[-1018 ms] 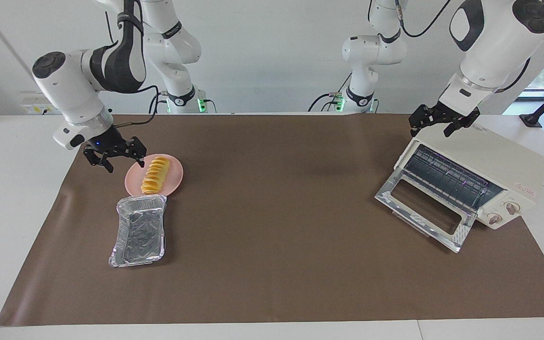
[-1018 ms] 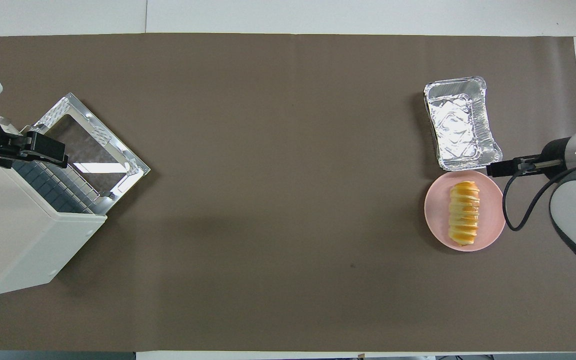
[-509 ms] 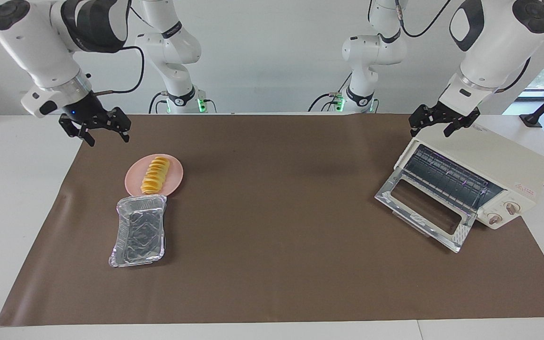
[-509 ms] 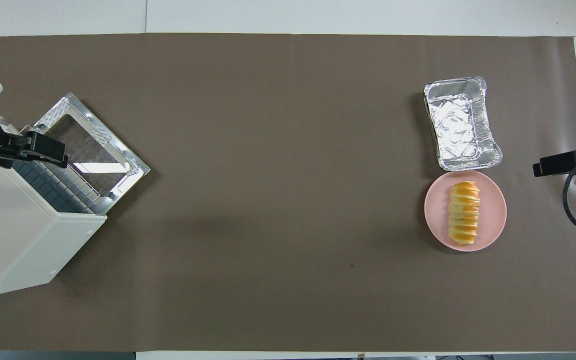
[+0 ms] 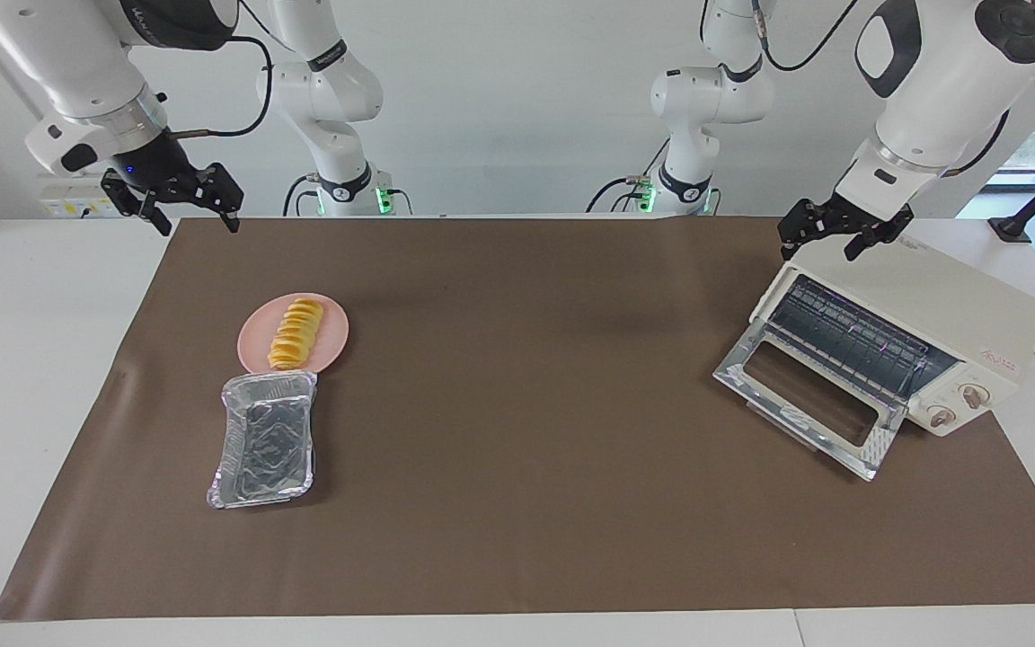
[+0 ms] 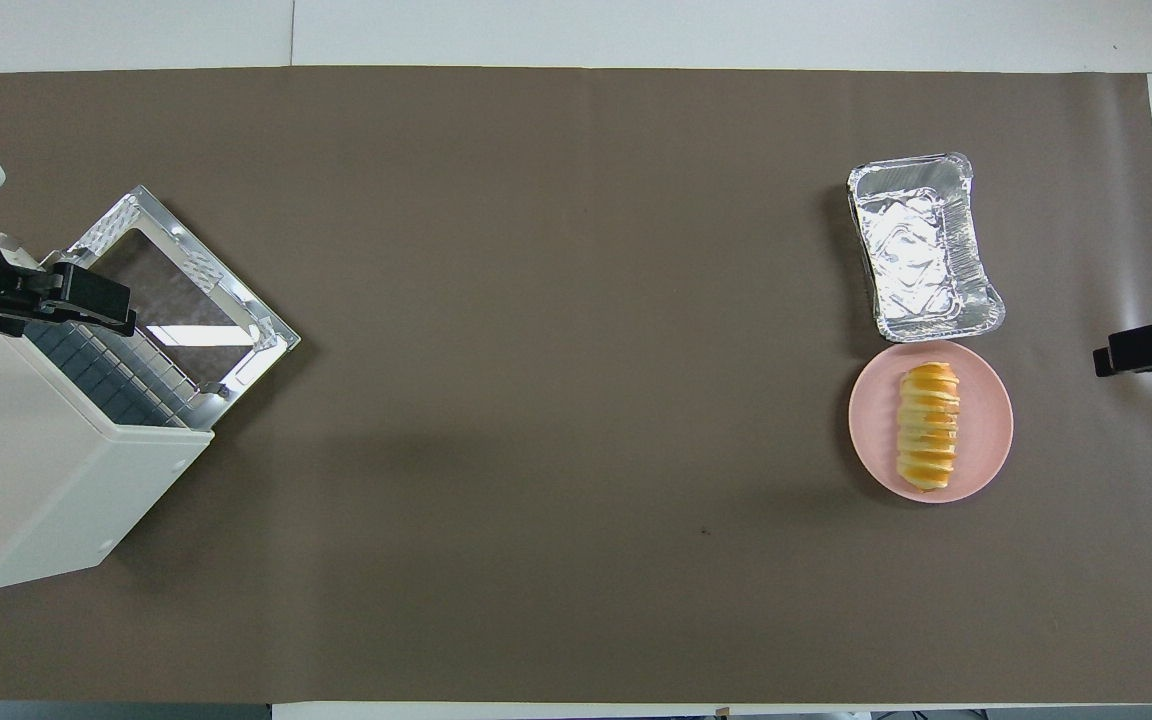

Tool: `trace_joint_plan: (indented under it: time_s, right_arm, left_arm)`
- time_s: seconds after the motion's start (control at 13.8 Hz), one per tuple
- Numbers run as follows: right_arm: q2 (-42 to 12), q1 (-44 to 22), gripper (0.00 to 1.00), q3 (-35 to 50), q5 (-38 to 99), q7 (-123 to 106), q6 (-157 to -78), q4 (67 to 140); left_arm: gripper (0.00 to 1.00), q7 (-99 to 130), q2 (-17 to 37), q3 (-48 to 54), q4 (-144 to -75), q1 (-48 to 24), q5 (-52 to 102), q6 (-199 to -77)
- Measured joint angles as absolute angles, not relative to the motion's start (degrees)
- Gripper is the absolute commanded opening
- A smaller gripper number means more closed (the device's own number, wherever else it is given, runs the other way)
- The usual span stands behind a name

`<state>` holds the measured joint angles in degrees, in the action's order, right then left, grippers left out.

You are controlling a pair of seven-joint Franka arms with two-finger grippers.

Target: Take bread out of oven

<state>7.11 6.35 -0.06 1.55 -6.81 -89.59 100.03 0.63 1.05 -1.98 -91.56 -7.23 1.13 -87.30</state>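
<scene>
Facing view first: the bread [image 5: 295, 335] lies on a pink plate [image 5: 331, 341] toward the right arm's end of the brown mat [image 5: 517, 503], well apart from the toaster oven [image 5: 917, 337] at the left arm's end. A crinkled foil tray [image 5: 263, 439] sits just beside the plate, farther from the robots, its near rim touching or all but touching the plate's edge. The oven's glass door [image 5: 809, 409] hangs folded down and open, the wire rack [image 5: 850, 334] showing inside.

The right gripper [image 5: 185, 208] is up in the air over the mat's corner by its own base — fingers spread apart, holding nothing. The left gripper [image 5: 841, 235] hovers at the top front corner of the oven, fingers parted and nothing between them; whether a fingertip touches the casing I cannot tell.
</scene>
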Motion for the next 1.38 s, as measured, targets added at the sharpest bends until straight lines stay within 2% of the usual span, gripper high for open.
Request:
trace_joint_plan:
  time_s: [1.38]
  right_arm:
    - [7.02, 6.34, 1.0, 0.03, -1.56, -6.8, -88.12, 100.02]
  left_arm:
    - [1.0, 0.64, 1.05, -1.98, -91.56, -7.23, 1.13, -87.3]
